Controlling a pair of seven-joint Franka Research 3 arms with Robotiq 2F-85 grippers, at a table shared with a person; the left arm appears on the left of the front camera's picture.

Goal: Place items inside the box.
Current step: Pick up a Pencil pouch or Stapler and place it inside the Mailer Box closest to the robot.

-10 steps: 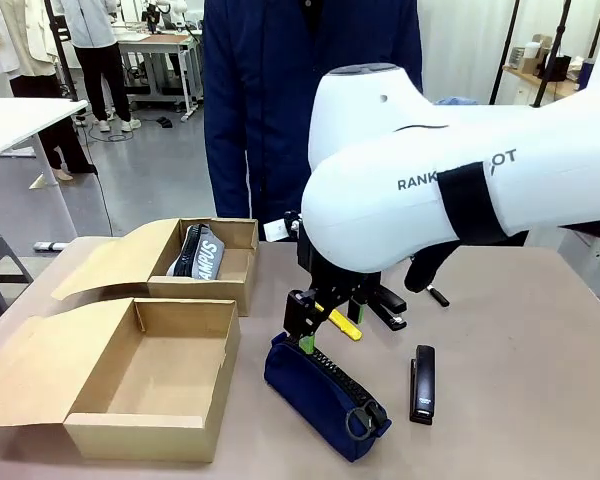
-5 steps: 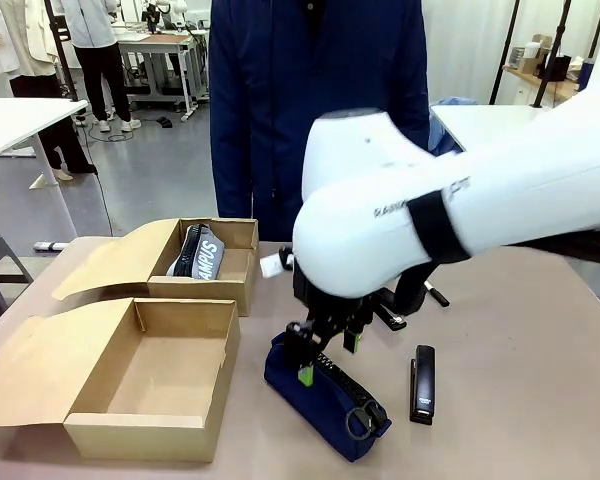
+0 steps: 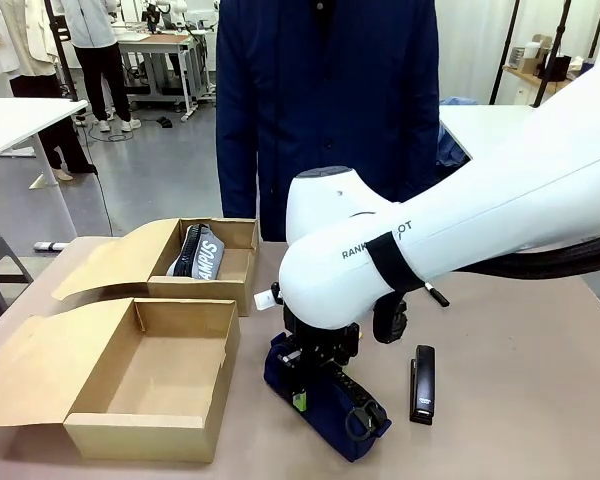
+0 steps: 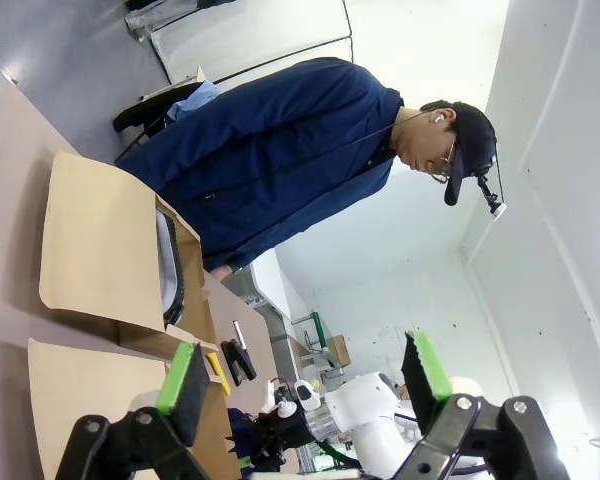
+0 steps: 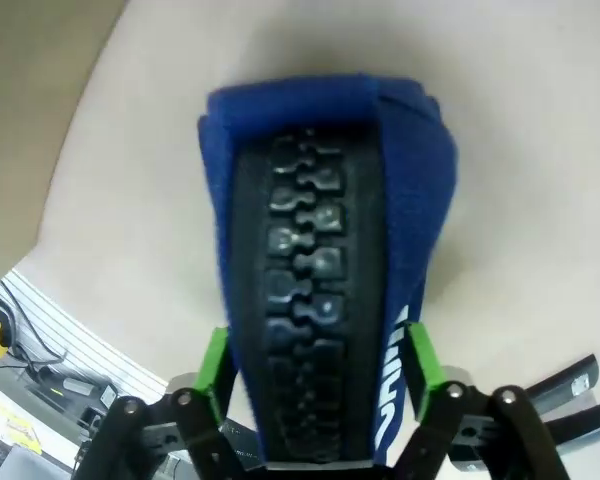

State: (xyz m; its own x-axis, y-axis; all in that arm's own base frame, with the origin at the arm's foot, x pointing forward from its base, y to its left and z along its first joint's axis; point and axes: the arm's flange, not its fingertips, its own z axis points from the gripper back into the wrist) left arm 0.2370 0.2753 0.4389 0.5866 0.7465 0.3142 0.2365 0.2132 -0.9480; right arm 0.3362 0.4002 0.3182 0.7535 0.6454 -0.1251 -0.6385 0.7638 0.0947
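Since the right fingers (image 5: 216,368) dropped, they straddle the pouch (image 5: 310,250) — mostly closed, clamped.

On the counter (image 3: 520,440), we find the near box (image 3: 150,375) left of the pouch (image 3: 325,418), the far box (image 3: 230,275) behind-left holding another pouch (image 3: 202,252), a stapler (image 3: 422,383) right; right fingers (image 5: 216,362) straddle the pouch.

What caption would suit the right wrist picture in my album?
Robot's right hand straddles a navy zip pencil pouch on the table, green pads flanking it.
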